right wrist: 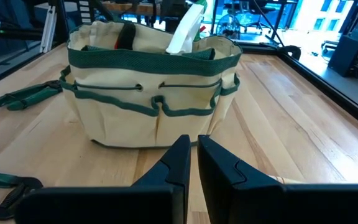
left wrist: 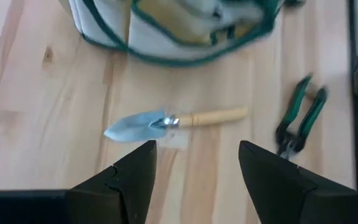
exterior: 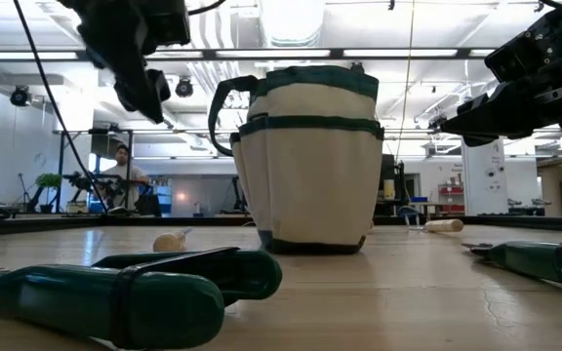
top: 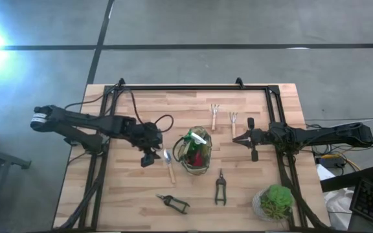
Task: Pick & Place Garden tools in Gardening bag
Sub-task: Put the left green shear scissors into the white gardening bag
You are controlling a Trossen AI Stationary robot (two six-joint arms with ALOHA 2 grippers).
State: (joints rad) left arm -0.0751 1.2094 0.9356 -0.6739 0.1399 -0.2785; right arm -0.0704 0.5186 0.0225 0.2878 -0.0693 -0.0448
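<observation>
Gardening bag [top: 197, 155] mid-table holds spray bottle [top: 198, 138] and red-and-black tool [top: 197, 157]; trowel [top: 168, 166], two forks [top: 215, 115], two pruners [top: 220, 188] remain out; left gripper [top: 149, 157] jaws apart above trowel, right gripper [top: 239, 139] jaws together, empty

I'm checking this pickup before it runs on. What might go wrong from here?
The left gripper hangs open over the trowel, which lies flat on the table; its thin wooden handle may slip or roll as the fingers close. The trowel also lies close beside the bag, so coming down could nudge the bag. The bag already holds a spray bottle and a red tool, so the trowel might catch on them going in.
</observation>
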